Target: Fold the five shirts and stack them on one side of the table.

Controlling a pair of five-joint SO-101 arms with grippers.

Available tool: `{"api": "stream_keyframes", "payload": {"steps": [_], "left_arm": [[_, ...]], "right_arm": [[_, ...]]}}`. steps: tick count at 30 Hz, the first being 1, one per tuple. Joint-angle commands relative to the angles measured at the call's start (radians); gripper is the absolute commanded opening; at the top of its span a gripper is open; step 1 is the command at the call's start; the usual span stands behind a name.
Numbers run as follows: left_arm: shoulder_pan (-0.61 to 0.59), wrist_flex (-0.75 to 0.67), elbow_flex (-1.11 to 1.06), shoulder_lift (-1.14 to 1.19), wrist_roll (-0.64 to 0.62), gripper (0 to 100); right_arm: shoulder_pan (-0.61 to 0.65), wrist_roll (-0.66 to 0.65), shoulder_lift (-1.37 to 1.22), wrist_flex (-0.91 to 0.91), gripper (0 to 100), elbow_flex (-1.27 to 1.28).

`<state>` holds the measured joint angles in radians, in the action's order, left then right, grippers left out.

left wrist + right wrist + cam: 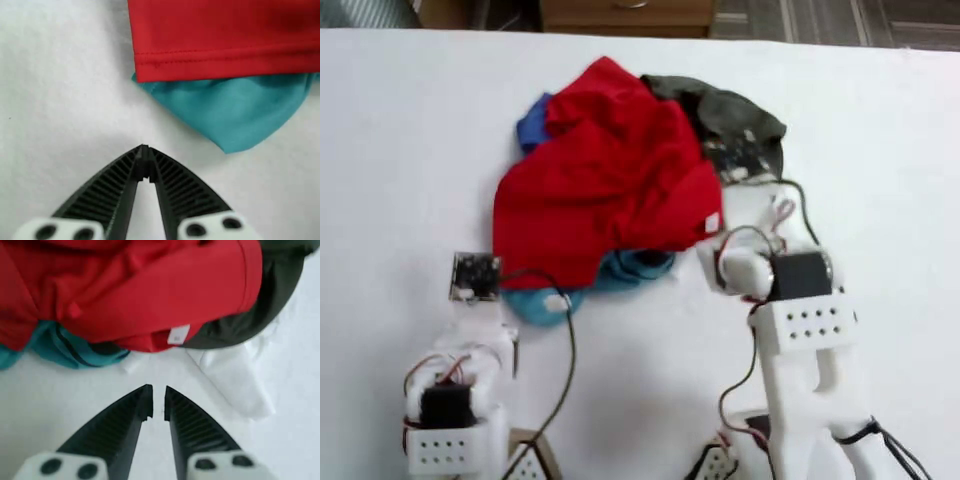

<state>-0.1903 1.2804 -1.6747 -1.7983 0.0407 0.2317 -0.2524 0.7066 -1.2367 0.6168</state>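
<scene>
Several shirts lie in a heap mid-table. A red shirt (pixel 610 180) is on top, with a blue one (pixel 532 122) peeking out at the far left and a dark olive one (pixel 730 125) at the far right. A teal one (pixel 625 268) sticks out at the near edge. My left gripper (pixel 145 150) is shut and empty over bare table, just short of the red hem (pixel 220 62) and the teal shirt (pixel 235 112). My right gripper (pixel 157 391) is open by a narrow gap, empty, near the red shirt (pixel 150 295), the olive shirt (pixel 270 295) and a white shirt (pixel 235 375).
The white table (pixel 410 150) has free room on both sides of the heap. Both arm bases (pixel 445 430) (pixel 810 400) and their cables stand along the near edge. A wooden cabinet (pixel 625 15) stands beyond the far edge.
</scene>
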Motion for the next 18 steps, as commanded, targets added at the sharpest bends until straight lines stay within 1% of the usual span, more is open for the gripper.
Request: {"api": "stream_keyframes", "payload": {"steps": [1, 4, 9, 18], "left_arm": [[0.009, 0.005, -0.019, -0.023, -0.006, 3], [0.009, 0.005, -0.019, -0.023, -0.006, 3], [0.009, 0.005, -0.019, -0.023, -0.006, 3], [0.014, 0.002, -0.019, -0.025, -0.008, 3]], "right_arm": [[0.012, 0.008, -0.005, 0.082, 5.3, -0.058], [-0.015, 0.006, -0.005, 0.096, 5.6, -0.058], [-0.022, 0.005, -0.004, 0.053, 14.2, -0.061], [-0.025, 0.006, 0.004, 0.053, 14.5, -0.058]]}}
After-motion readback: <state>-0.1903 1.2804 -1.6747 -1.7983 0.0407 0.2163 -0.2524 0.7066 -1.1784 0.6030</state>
